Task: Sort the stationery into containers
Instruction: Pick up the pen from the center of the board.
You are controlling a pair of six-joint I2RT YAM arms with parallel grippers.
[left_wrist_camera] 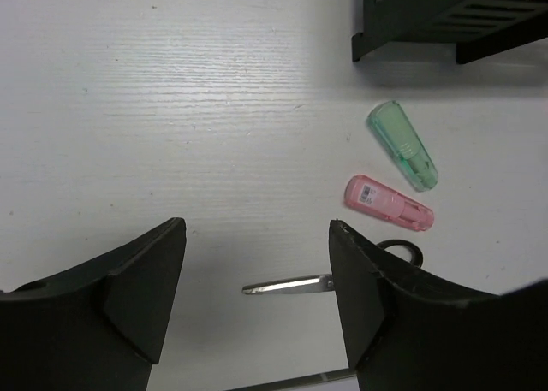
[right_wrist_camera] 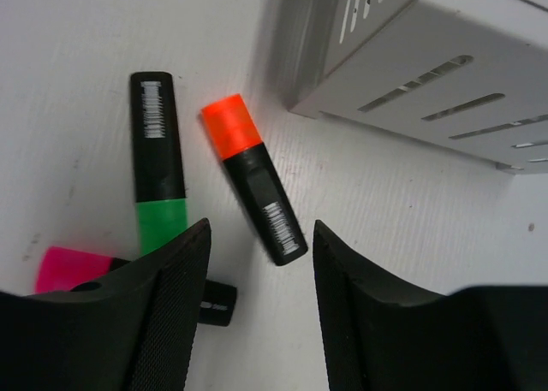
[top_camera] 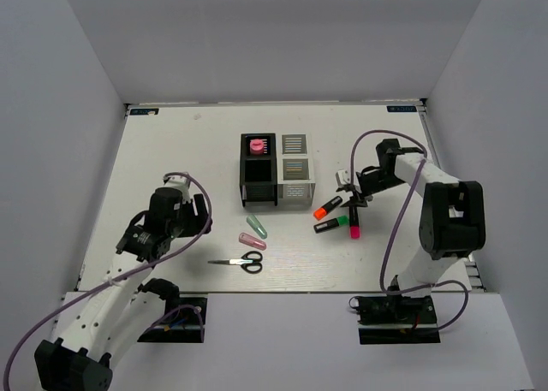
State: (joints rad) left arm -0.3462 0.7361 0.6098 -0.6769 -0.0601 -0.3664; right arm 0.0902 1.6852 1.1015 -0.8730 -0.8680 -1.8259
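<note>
**Both grippers spread over loose stationery, one item boxed**

The left gripper (left_wrist_camera: 257, 241) is released, its two smooth black fingers set wide over bare white wood-grain table (left_wrist_camera: 171, 83). Ahead of it and to its right lie two translucent capsule-shaped pieces, one pale green capsule (left_wrist_camera: 402, 145) and one pink capsule (left_wrist_camera: 390, 204), close to each other but apart. The scissors (left_wrist_camera: 291, 284) lie just off its right finger, the steel blade reaching into the gap between the fingers and the black handle loop showing beyond that finger. Farther ahead and to the right is the slatted corner of a black box (left_wrist_camera: 445, 14).

The right gripper (right_wrist_camera: 261, 237) is also unclenched and holds nothing; its pads are finely textured. Three black-bodied highlighters lie at it: the orange-capped highlighter (right_wrist_camera: 253, 177) with its black end at the mouth of the gap, the green-capped highlighter (right_wrist_camera: 158, 164) ahead of the left finger, and the pink-capped highlighter (right_wrist_camera: 73, 267) partly hidden under that finger. Ahead and to the right is a pale slatted box (right_wrist_camera: 411, 49).

From above, four square boxes form one cluster: two black, two pale. The rear black box (top_camera: 243, 148) holds the pink tube (top_camera: 256, 146). Open tabletop surrounds the cluster.
</note>
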